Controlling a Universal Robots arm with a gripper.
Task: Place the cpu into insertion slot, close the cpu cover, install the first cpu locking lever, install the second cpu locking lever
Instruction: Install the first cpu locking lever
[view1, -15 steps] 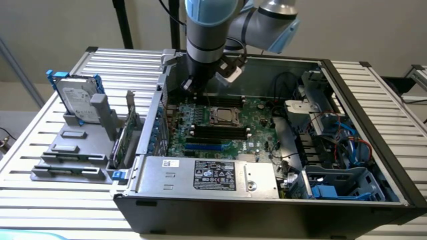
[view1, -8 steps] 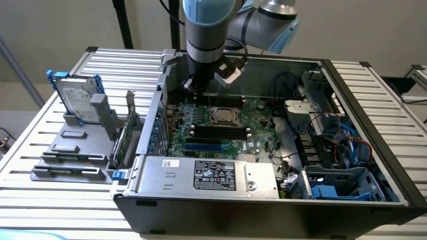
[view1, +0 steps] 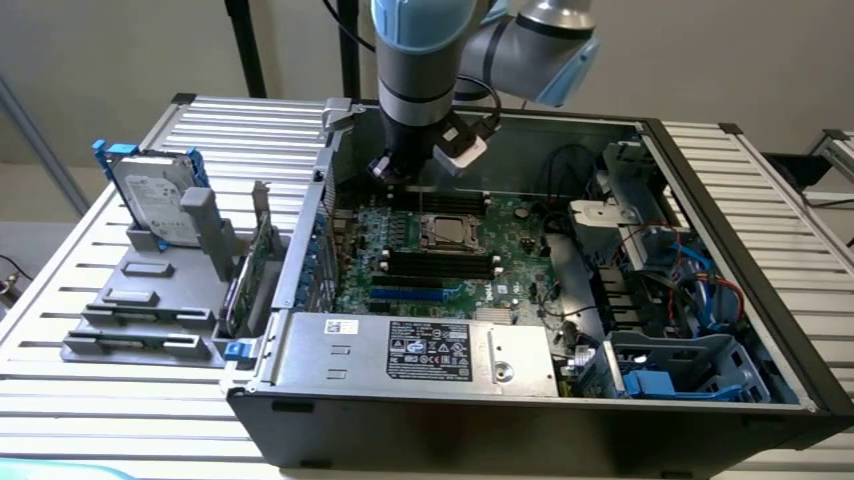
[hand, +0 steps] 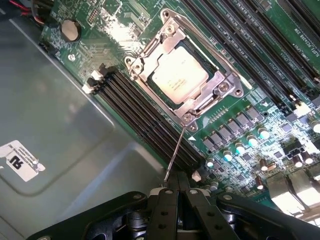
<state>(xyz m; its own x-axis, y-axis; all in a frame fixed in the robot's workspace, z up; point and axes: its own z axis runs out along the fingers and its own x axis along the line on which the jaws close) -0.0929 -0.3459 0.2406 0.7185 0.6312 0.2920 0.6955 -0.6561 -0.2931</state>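
Cpu: the cpu (hand: 179, 76) lies flat in the insertion slot (view1: 447, 232) of the green motherboard (hand: 252, 107), silvery top up.
Cover: the cpu cover (hand: 196, 102) is down, framing the chip.
Levers: one locking lever (hand: 207, 47) runs along the far side of the socket with its free end raised, not latched. The other lever (hand: 177, 150) stands free as a thin wire slanting from the socket corner towards the hand, so that part looks unfinished.
Hand: the hand (hand: 177, 192) hangs above the board beside the socket, fingers pressed together with nothing between them.
Contact: the other lever's tip sits just beside the fingertips; I cannot tell if they touch.
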